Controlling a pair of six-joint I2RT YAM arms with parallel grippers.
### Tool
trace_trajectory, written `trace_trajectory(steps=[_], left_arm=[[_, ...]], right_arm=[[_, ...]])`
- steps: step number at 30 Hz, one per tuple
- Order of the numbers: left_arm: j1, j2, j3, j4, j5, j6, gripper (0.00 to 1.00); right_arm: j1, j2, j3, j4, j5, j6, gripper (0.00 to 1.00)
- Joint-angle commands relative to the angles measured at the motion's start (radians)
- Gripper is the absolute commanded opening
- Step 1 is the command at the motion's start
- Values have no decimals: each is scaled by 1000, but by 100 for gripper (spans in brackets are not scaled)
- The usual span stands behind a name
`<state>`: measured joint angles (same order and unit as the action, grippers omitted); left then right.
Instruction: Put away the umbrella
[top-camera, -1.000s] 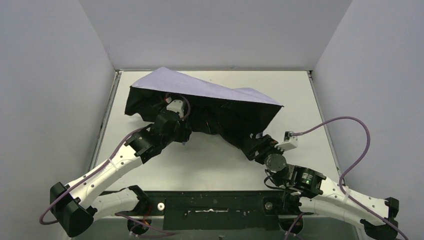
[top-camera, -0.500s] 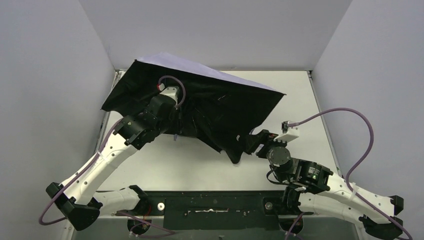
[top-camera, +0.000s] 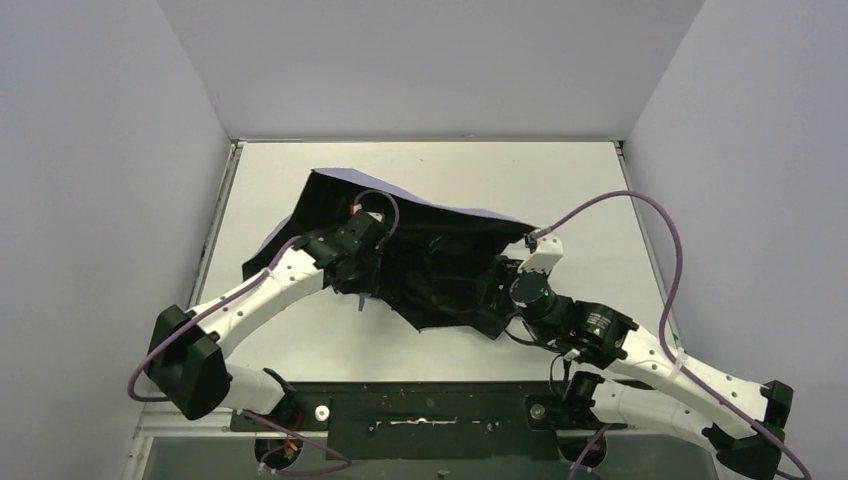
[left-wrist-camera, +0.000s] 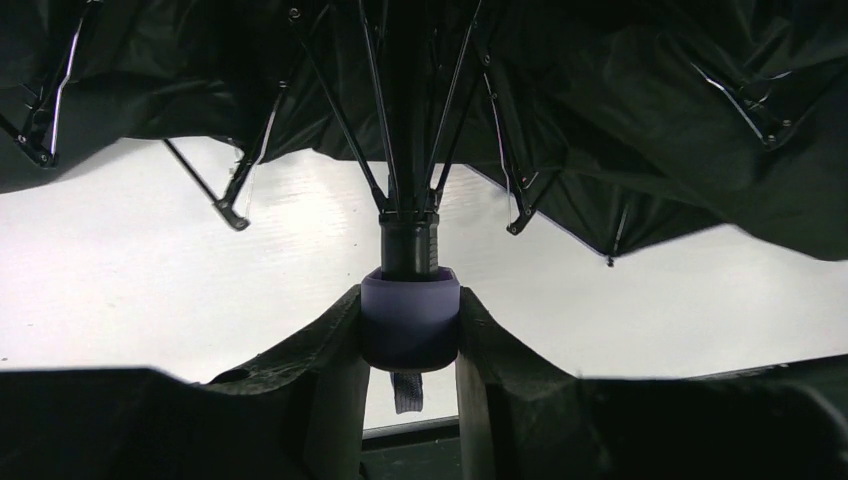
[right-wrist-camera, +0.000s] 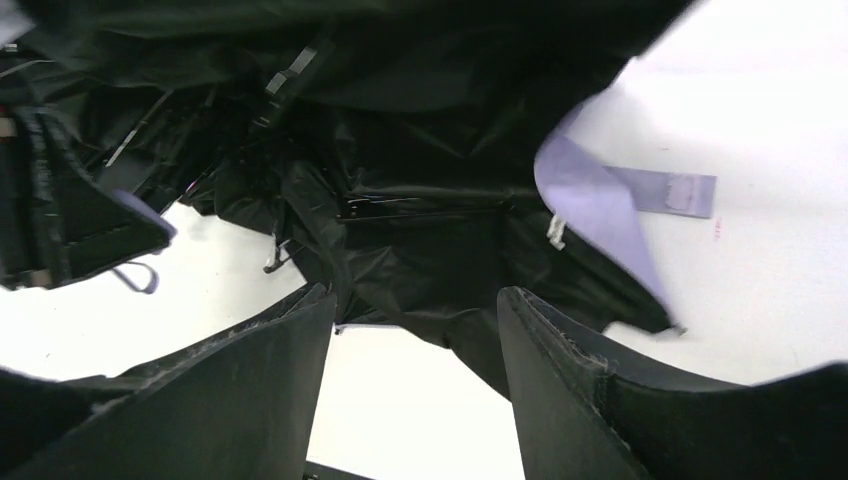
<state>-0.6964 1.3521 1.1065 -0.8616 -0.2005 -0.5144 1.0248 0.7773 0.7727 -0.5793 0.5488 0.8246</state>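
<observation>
Left claw (left-wrist-camera: 408, 338): clenched on the lavender knob handle (left-wrist-camera: 410, 312), shaft (left-wrist-camera: 405, 100) pointing away, which anchors the frame so the ribs (left-wrist-camera: 340, 110) can fold.
Right claw (right-wrist-camera: 413, 305): released, fingers (right-wrist-camera: 260, 370) spread at the canopy's (right-wrist-camera: 420, 230) slack black edge, seemingly placed to gather fabric.
Umbrella (top-camera: 445, 265): on the table (top-camera: 580, 190), between both arms, half-collapsed, black lining upward, lavender showing along the far edge.
Stage: likely collapsing; not yet bundled.

One compact folding umbrella (top-camera: 440, 262) of pale lavender fabric with black lining is lying on one white table (top-camera: 590, 190). Two white-and-black robot arms are reaching in, the left arm (top-camera: 240, 305) from eight o'clock and the right arm (top-camera: 650, 365) from four o'clock. Each is carrying one black two-finger gripper, the left gripper (left-wrist-camera: 408, 335) and the right gripper (right-wrist-camera: 415, 330), and trailing one purple cable.
</observation>
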Motion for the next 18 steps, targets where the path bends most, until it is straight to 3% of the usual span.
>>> trace_trajectory(steps=[1,7,16,18], left_arm=[[6,38,-39,114,56,-8,0],[6,35,-91,171,69,13,0],[-14,19,-149,203,99,65,0],[-20,-4,-171,218,109,68,13]], right_arm=[[-53,42,34,117,-214,-76,60],[-81,211,97,266,-400,-128,54],[-134,489,223,397,-500,-90,49],[-169,523,241,413,-538,-73,46]])
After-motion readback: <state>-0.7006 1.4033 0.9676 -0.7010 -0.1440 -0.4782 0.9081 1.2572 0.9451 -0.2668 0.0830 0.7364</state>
